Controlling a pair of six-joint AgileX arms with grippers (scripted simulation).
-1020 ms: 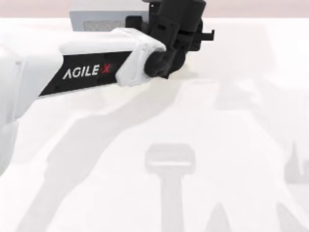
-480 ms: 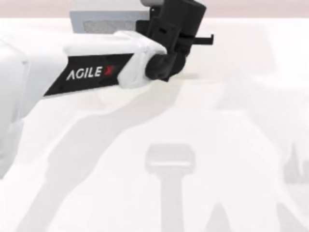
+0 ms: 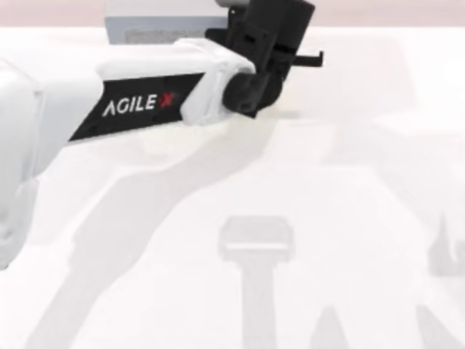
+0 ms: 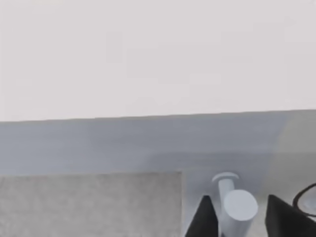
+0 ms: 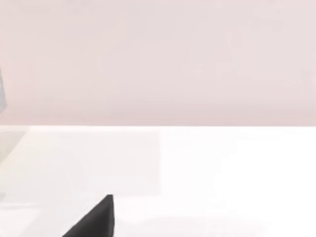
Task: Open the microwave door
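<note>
Jaws of your left gripper (image 4: 236,224) stood parted on either side of a pale cylindrical handle (image 4: 232,205) on the microwave door (image 4: 89,205), with one dark fingertip (image 4: 203,219) on each flank of it. Whether the fingertips pressed the handle or stood just clear of it could not be told. Beside the handle lay the door's speckled mesh window (image 4: 89,207), framed by light-grey panel.

Seen from above, your left arm (image 3: 138,102) reached from the counter's left side across to the far edge, its black wrist and gripper (image 3: 272,33) covering the right part of the microwave (image 3: 163,18). Only the oven's light-grey top and a sliver of the mesh window showed past the arm. The microwave sat at the far edge of the white counter (image 3: 349,182), left of centre.

Your right gripper (image 5: 91,222) showed only as one dark fingertip in its own wrist view, over bare counter; its jaws' state could not be told.
</note>
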